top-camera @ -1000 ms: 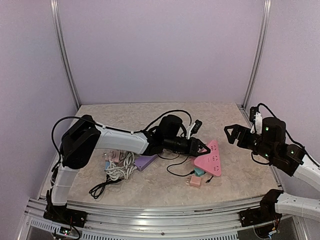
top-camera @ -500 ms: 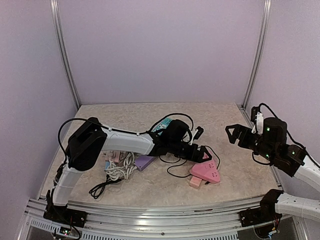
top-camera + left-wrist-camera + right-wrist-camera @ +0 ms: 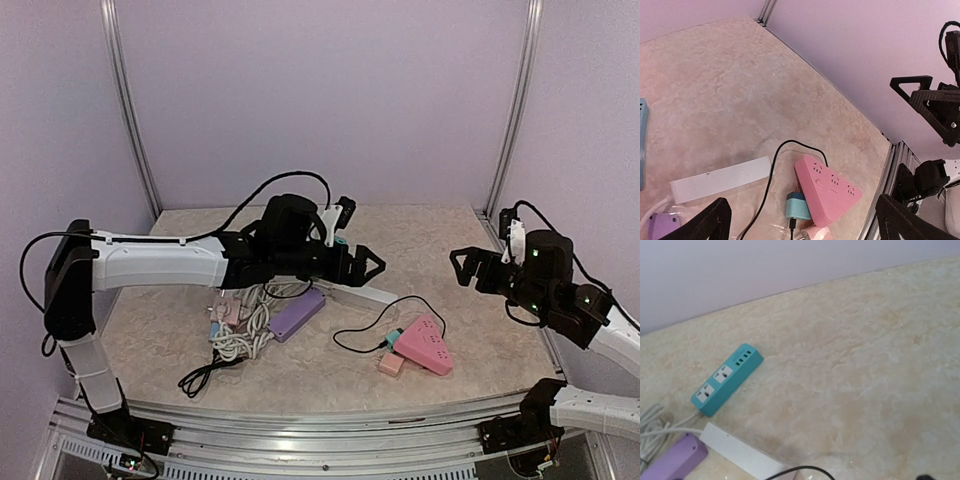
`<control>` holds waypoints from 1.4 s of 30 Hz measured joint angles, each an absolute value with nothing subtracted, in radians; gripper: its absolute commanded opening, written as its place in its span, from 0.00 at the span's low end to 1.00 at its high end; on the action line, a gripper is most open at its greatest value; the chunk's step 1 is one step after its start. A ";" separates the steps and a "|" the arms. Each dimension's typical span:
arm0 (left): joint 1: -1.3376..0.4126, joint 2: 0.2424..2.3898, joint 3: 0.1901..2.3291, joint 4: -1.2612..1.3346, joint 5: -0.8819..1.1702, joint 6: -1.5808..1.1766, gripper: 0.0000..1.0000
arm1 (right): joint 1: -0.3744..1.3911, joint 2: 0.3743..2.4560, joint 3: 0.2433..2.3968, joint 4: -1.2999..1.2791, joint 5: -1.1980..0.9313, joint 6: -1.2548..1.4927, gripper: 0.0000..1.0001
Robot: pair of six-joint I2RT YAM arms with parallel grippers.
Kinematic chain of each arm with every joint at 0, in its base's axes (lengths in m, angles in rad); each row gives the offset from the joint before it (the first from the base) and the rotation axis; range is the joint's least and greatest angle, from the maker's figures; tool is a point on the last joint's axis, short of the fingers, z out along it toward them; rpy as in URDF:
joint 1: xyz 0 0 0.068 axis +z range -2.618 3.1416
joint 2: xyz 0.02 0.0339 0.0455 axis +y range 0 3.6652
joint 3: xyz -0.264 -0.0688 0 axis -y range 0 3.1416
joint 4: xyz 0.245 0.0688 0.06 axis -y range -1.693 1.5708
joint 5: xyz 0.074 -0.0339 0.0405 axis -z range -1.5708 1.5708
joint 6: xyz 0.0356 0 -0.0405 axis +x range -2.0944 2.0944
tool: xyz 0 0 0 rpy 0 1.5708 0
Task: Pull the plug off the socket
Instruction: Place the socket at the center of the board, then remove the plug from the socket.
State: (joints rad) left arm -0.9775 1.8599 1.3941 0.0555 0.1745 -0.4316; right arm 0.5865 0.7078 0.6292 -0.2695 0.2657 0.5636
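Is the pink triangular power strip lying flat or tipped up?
Flat: the pink triangular power strip lies on the marbled tabletop, socket face up.

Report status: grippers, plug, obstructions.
Left gripper open, empty, above table. Right gripper open, off right. Teal plug against pink socket, ungripped. Black cable loops beside it.

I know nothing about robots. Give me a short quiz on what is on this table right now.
1. True or false: the left tool grips the pink socket.
2. The plug lying against the socket is: A teal, B red, C yellow.
3. Fill in: the right wrist view shows a ___ strip whole.

Key
1. False: it hangs open above the table, apart from the socket.
2. A
3. teal
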 measured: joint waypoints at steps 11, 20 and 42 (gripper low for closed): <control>-0.864 1.489 1.048 -0.050 0.000 -0.490 0.99 | 0.587 0.955 0.667 -0.199 0.128 0.455 0.92; -0.694 1.270 0.863 -0.212 -0.035 -0.561 0.99 | 0.609 1.124 0.690 -0.147 0.052 0.472 0.93; -0.667 1.222 0.776 -0.498 -0.106 -0.665 0.98 | 0.646 1.172 0.695 -0.098 0.046 0.492 0.94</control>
State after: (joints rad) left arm -0.6670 1.2224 0.7757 -0.4980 -0.1059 -0.6655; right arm 0.6464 1.1717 0.6949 -0.0982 0.0456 0.4919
